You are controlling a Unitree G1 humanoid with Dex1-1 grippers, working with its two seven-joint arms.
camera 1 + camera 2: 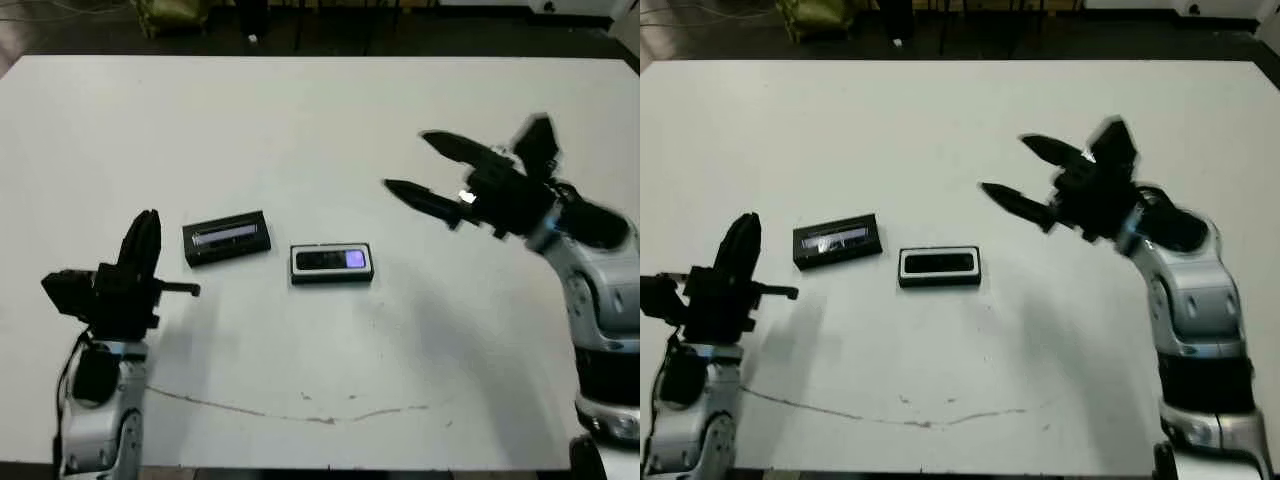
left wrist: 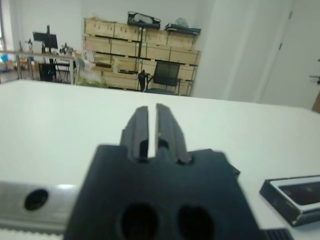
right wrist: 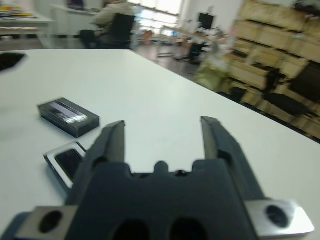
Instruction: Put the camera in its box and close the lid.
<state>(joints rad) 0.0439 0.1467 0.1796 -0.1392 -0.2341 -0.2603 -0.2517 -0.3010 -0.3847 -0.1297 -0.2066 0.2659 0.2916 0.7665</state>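
Nearest me, my left gripper sits by the table's left front part, fingers pressed together on nothing, raised off the surface. Just past it toward the centre lies the lid, flat, silver-blue strip up, and right beside that, not touching, the box with the camera already lying in its white lining. Both lie with their long axes running roughly across the table, left edge to right. Farther out on the right, my right gripper hangs spread wide, empty, pointing leftward toward the box. As I judge it, the lid is next; it lies nearer my left gripper, which would need to open first.
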